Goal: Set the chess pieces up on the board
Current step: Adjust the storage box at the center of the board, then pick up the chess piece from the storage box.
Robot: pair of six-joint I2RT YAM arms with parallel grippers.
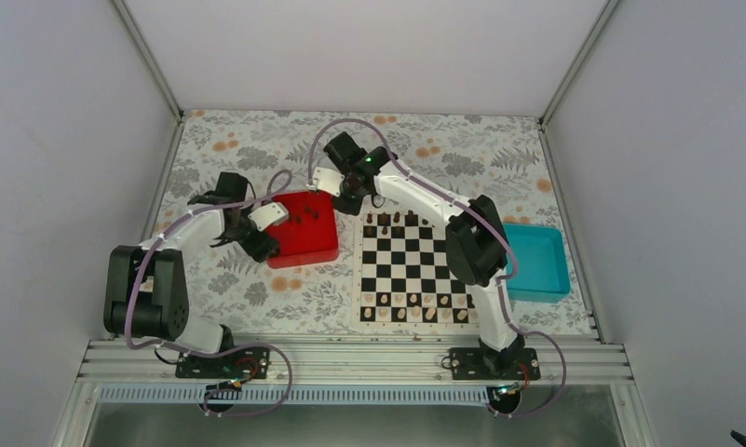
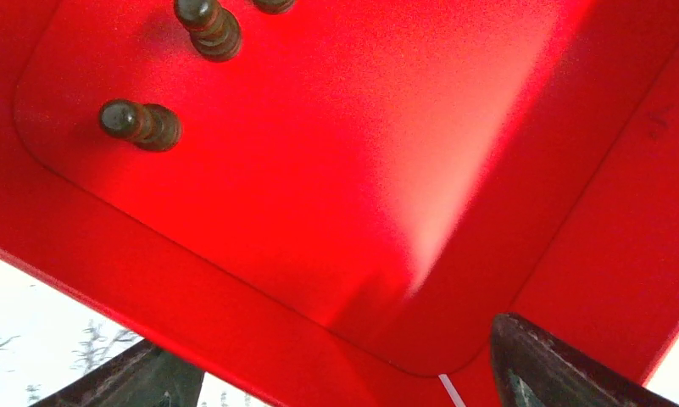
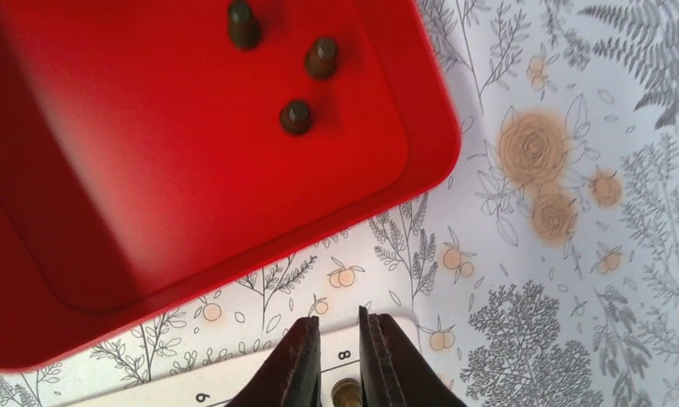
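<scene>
Floral tablecloth (image 1: 257,149) under black-and-white chessboard (image 1: 413,265). My right gripper (image 3: 340,326) narrow and empty, well above tiny dark-brown chess piece (image 3: 346,392); coming down askew could topple it. My left gripper (image 2: 336,373) wide.

Most of the upper left is taken up by the red tray (image 3: 149,186). Three dark chess pieces (image 3: 296,117) are seen standing upright in it, bunched toward its top right corner but not touching each other. The rest is covered by a floral tablecloth (image 3: 573,254), printed with grey ferns and orange roses. A pale corner of the board (image 3: 234,377) is caught at the bottom edge, with an 8 printed on its border. The right gripper (image 3: 340,369) is poised over that corner, fingers (image 3: 297,373) set only a sliver apart. A small rounded piece top (image 3: 346,393) is glimpsed in the gap. It's not actually pinched, tbh.
</scene>
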